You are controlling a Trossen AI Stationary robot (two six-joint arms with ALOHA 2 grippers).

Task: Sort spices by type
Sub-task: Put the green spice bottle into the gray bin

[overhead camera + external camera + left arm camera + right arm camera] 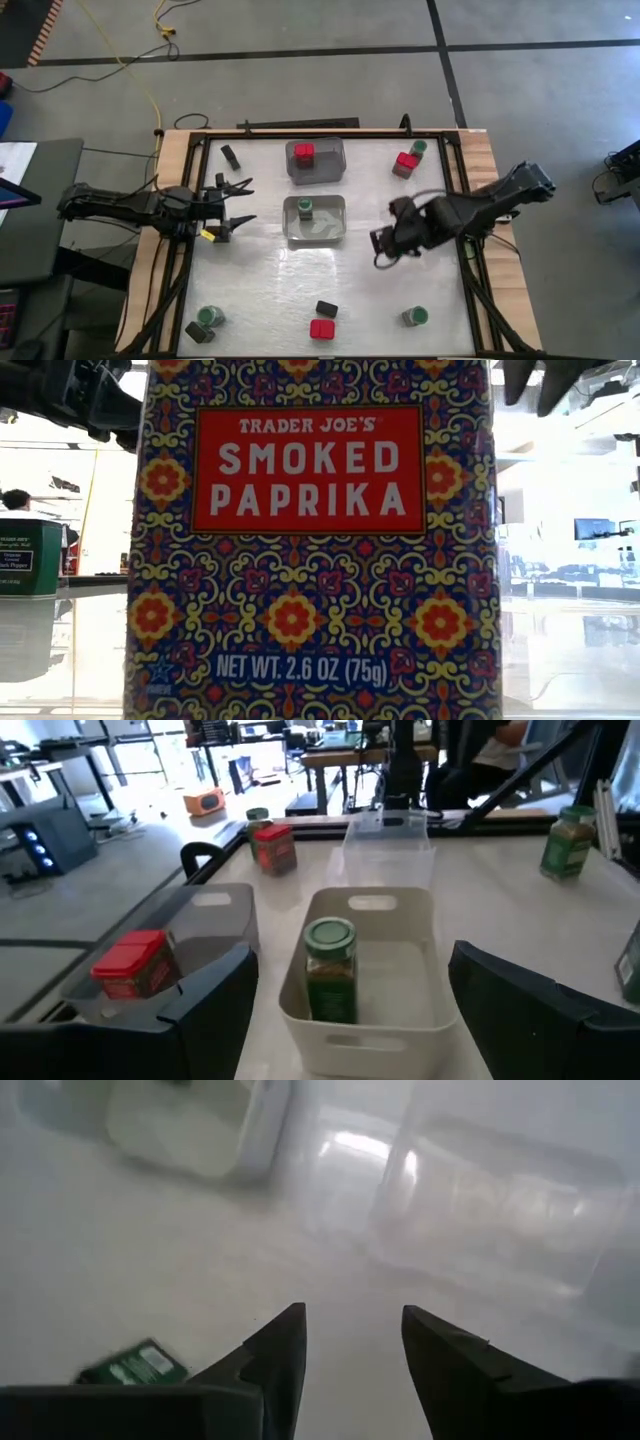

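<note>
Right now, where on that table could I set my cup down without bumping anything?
The widest bare patch lies between the green-jar bin and the near-edge red tin. The stretch from the left hand down to the corner green jar is free too. It is crowded around the right hand and both bins.

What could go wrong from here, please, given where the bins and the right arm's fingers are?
The right gripper hangs empty beside the bin holding a green-lidded jar; swinging on, it might bump that wall. In its wrist view a dark tin lies flat by its fingers, so a grab could slip. The left gripper waits open beside both bins.
</note>
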